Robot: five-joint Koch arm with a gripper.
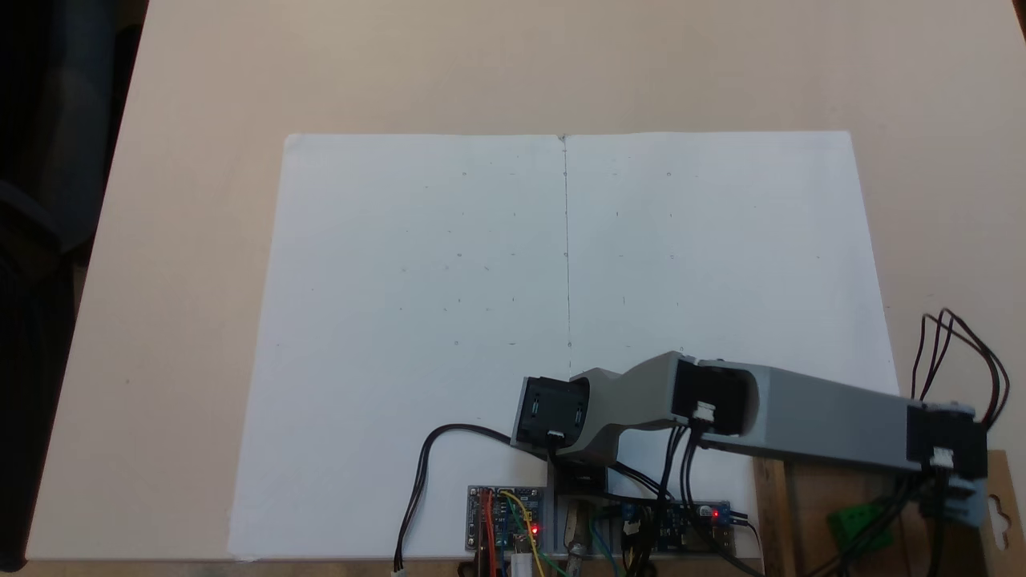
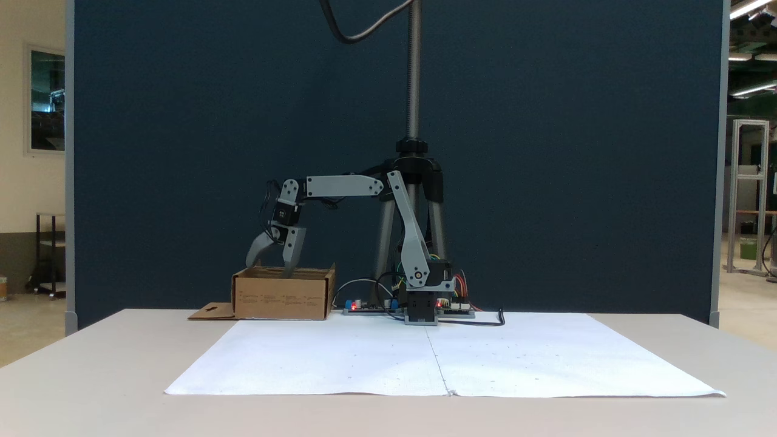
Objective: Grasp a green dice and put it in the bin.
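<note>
In a fixed view the bin [image 1: 882,521] is cut off by the lower edge, and the arm [image 1: 834,417] hides much of its floor. The green dice [image 1: 858,525] is crossed by black cables [image 1: 890,501], its pips unreadable. In a fixed view the bin's near wall [image 2: 282,297] hides its interior, and the end effector [image 2: 270,267] tips dip behind the rim.

Dark blue partition [image 2: 546,152] behind beige table [image 2: 91,376], ceiling strip lights [image 2: 749,7] at right.
</note>
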